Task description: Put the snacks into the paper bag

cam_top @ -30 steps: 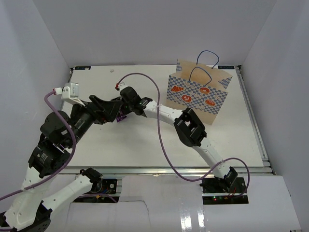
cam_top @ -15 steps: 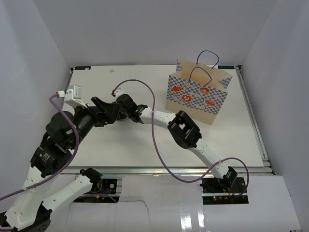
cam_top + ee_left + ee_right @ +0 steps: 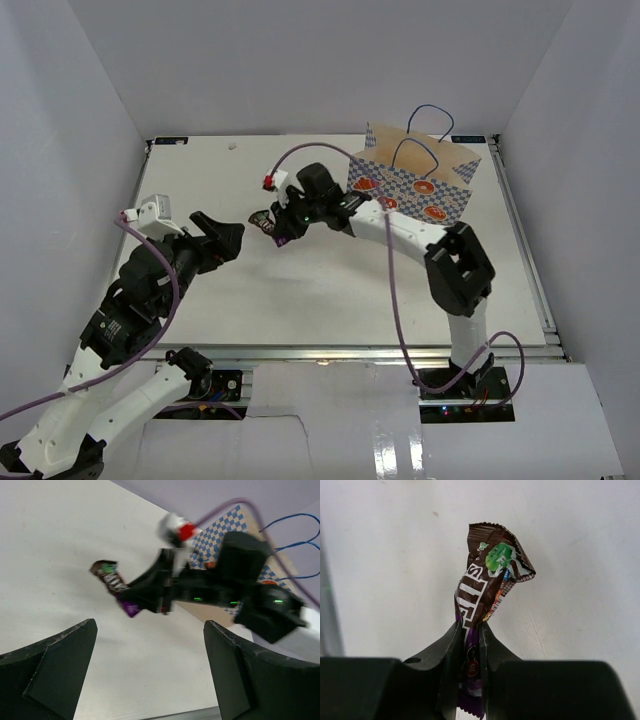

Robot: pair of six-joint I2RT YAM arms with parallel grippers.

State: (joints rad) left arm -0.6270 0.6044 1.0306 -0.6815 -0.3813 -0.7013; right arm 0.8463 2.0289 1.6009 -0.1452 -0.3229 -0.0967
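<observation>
The small purple candy packet (image 3: 487, 580), brown at its upper end, is pinched by its lower end in the closed fingers of the right hand (image 3: 470, 635) and held up off the bench (image 3: 330, 290). A second ago both hands were crowded together left of centre with the packet between them. Since then the right arm has swung up and back towards the paper bag (image 3: 440, 200), taking the packet along. The left hand (image 3: 225, 230) has drawn away to its own side and now hangs with its jaws wide apart and nothing in them. The packet came up off the bench. It means the grasp is made and the carry is under way: the packet is still well short of the bag and not yet over its mouth. No other snacks lie on the bench; the bag's inside is hidden.
</observation>
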